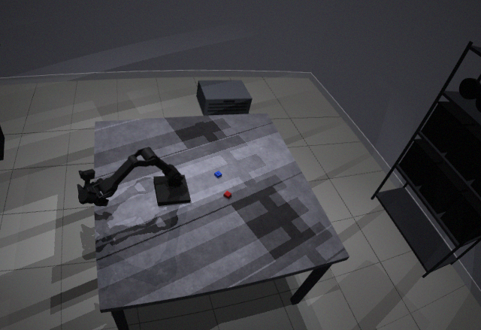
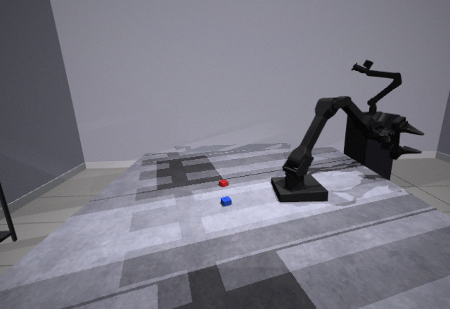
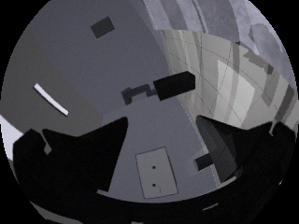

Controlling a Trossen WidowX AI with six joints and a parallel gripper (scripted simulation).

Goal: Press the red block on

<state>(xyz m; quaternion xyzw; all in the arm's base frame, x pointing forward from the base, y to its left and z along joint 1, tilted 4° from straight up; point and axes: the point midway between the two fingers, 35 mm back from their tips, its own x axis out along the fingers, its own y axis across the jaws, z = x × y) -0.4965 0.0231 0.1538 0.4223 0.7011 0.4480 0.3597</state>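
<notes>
Currently, one gripper [image 1: 93, 196] [image 2: 418, 141] [image 3: 163, 119], fingers spread wide, nothing between them, carried past the table's [image 1: 217, 240] [image 2: 174, 255] edge on the side of the base [image 1: 170, 198] [image 2: 303, 194] away from the blocks. Item: red block [image 1: 227, 194] [image 2: 223, 183], lying on the tabletop, apart from its mate. Item: blue block [image 1: 218, 174] [image 2: 226, 200], near it, also on the tabletop, small marks on its upper face. Step in hand, as I judge it: the reach for the red piece. Method: I swing the arm round above block height, point the fingers straight down, and turn the wrist until the pads match two opposite sides. I descend centred, then close gently, gripping low enough to hold it level yet keeping its underside free for the mating. Hazard: an off-centre close could skew the block or nudge it away.
</notes>
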